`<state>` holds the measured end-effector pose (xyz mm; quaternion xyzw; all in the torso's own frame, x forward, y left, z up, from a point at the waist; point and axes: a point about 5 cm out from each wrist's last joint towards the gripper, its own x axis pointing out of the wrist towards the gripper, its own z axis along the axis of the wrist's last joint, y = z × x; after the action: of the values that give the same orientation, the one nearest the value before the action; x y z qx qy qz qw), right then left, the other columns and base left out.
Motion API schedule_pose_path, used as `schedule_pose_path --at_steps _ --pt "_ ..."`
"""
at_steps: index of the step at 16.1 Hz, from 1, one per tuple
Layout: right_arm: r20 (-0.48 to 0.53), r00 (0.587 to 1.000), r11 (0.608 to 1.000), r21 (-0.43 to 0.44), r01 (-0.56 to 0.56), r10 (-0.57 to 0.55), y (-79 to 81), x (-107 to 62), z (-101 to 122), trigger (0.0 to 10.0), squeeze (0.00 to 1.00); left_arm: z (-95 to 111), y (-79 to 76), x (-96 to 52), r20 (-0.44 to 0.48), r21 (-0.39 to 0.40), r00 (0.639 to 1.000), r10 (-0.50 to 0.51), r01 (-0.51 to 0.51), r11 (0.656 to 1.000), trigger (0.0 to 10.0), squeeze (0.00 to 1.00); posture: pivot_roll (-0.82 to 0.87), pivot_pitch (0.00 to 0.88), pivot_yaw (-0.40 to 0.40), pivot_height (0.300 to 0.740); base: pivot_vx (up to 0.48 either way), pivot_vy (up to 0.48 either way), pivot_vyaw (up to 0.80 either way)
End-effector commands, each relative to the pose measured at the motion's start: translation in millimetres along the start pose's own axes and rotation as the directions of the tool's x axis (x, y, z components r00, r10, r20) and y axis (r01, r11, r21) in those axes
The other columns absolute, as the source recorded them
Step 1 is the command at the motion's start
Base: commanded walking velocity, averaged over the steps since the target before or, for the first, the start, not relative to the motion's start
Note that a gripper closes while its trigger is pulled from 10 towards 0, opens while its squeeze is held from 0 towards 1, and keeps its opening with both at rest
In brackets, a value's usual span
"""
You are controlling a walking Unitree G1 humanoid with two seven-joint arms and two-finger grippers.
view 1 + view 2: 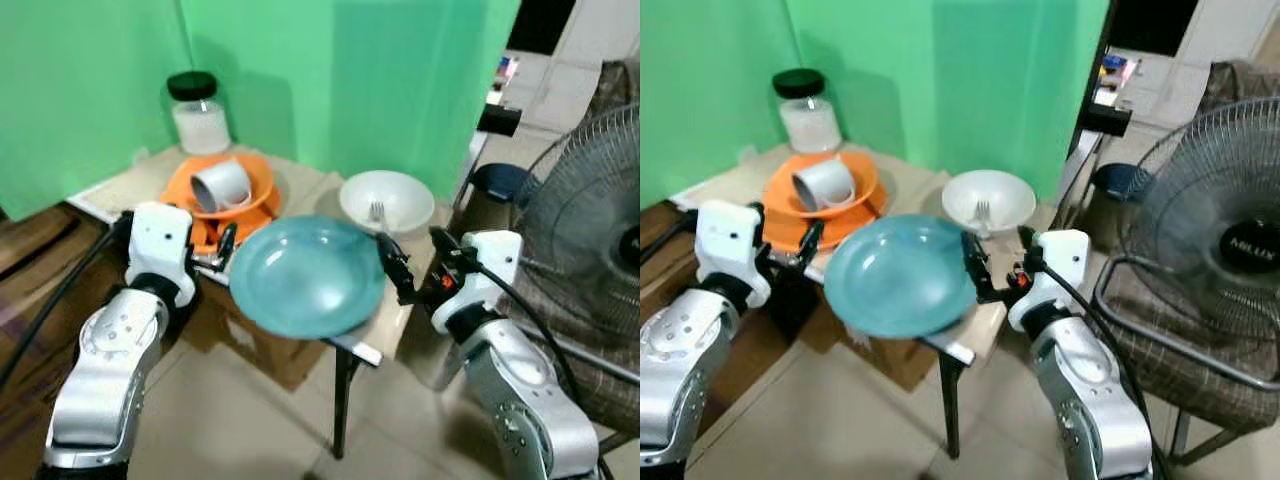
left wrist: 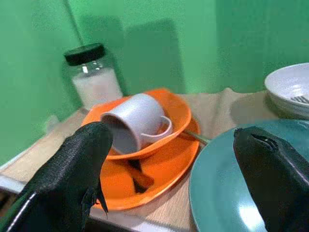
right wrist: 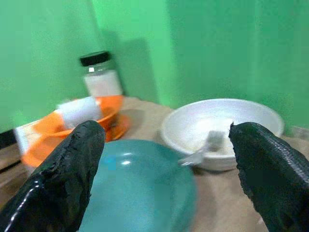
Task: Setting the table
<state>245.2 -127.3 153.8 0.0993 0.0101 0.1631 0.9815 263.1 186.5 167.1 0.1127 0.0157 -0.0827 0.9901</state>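
Note:
A teal plate (image 1: 305, 275) lies at the front of a small table (image 1: 300, 185), with its near rim past the table's front edge. My left gripper (image 1: 222, 250) is open at the plate's left rim. My right gripper (image 1: 395, 265) is open at its right rim. In the wrist views the black fingers (image 2: 72, 179) stand wide apart, with the teal plate (image 3: 140, 188) low between them. Behind it sits a white bowl (image 1: 387, 200) with a fork (image 1: 377, 212) in it. An orange bowl (image 1: 225, 195) holds a white mug (image 1: 220, 185) lying on its side, stacked on an orange plate (image 2: 159, 174).
A glass jar with a black lid (image 1: 200, 112) stands at the table's back left against a green backdrop (image 1: 350, 80). A cardboard box (image 1: 260, 350) sits under the table. A floor fan (image 1: 590, 230) stands close on the right, and a blue stool (image 1: 500, 180) is to the right of the table.

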Motion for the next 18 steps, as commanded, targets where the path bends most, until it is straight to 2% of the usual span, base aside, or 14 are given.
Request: schedule_pose_path --at_steps 1,6,8,10,11,12,13,14,15,16,17,18 --pt "0.016 1.000 1.000 -0.010 0.024 -0.024 -6.6 -1.1 7.6 10.0 1.00 2.8 -9.7 0.2 0.008 -0.003 0.998 -0.059 0.059 0.998 10.0 0.99 0.07 0.000 0.018 0.740 0.304 0.000 0.00" --pt "0.011 1.000 1.000 -0.022 0.003 -0.003 -5.2 7.8 16.0 10.0 1.00 1.4 -10.5 -1.0 0.001 -0.002 0.997 -0.074 0.074 0.997 10.0 0.98 0.07 0.000 0.012 0.740 0.290 0.000 0.00" --pt "-0.002 1.000 1.000 -0.028 -0.002 0.002 -6.1 14.5 19.6 10.0 1.00 1.3 -10.8 -0.7 -0.003 0.006 0.997 -0.077 0.077 0.997 10.0 0.93 0.07 0.000 0.014 0.740 0.000 0.000 0.00" --pt "-0.023 0.999 0.997 -0.062 -0.044 0.042 -2.9 31.5 28.9 10.0 1.00 0.4 -13.1 -0.5 -0.010 0.009 0.994 -0.112 0.112 0.994 10.0 0.78 0.07 0.000 0.015 0.740 0.000 0.000 0.00" --pt "-0.062 0.995 0.993 -0.091 -0.081 0.076 1.5 49.1 35.5 10.0 1.00 -1.1 -14.3 -1.2 -0.023 0.011 0.990 -0.142 0.143 0.990 10.0 0.71 0.07 0.000 0.014 0.740 0.000 0.000 0.00" --pt "-0.080 0.993 0.989 -0.106 -0.099 0.091 3.5 55.2 37.1 10.0 1.00 -1.7 -14.8 -1.5 -0.027 0.012 0.988 -0.155 0.155 0.988 10.0 0.71 0.06 0.000 0.015 0.740 0.000 0.000 0.00" --pt "-0.159 0.983 0.989 -0.100 -0.106 0.090 6.5 75.5 38.7 10.0 1.00 -3.4 -16.4 -3.5 -0.039 0.015 0.979 -0.202 0.203 0.979 10.0 0.63 0.06 0.000 0.013 0.740 0.000 0.000 0.00" --pt "-0.213 0.973 0.986 -0.117 -0.115 0.088 8.4 86.2 38.6 10.0 1.00 -4.8 -16.5 -5.1 -0.049 0.024 0.972 -0.228 0.229 0.973 10.0 0.61 0.06 0.000 0.013 0.740 0.000 0.000 0.00" --pt "-0.271 0.959 0.991 -0.082 -0.102 0.076 8.3 100.0 40.1 10.0 0.00 -6.4 -15.6 -6.9 -0.065 0.023 0.964 -0.258 0.260 0.965 10.0 0.56 0.06 0.000 0.012 0.740 0.000 0.000 0.00" --pt "-0.304 0.950 0.994 -0.064 -0.094 0.070 8.0 106.4 41.1 10.0 0.00 -7.2 -15.1 -7.5 -0.076 0.022 0.959 -0.272 0.274 0.962 10.0 0.56 0.06 0.000 0.011 0.740 0.000 0.000 0.00" --pt "-0.352 0.935 0.995 -0.066 -0.081 0.052 7.3 116.7 41.9 10.0 0.00 -8.6 -13.0 -8.9 -0.090 0.023 0.950 -0.298 0.301 0.953 10.0 0.32 0.06 0.000 0.009 0.740 0.000 0.000 0.00" --pt "-0.429 0.903 0.998 -0.045 -0.051 0.027 6.5 130.9 41.3 10.0 0.00 -10.9 -8.5 -12.4 -0.116 0.031 0.933 -0.340 0.346 0.938 10.0 0.15 0.06 0.000 0.008 0.740 0.000 0.000 0.00"
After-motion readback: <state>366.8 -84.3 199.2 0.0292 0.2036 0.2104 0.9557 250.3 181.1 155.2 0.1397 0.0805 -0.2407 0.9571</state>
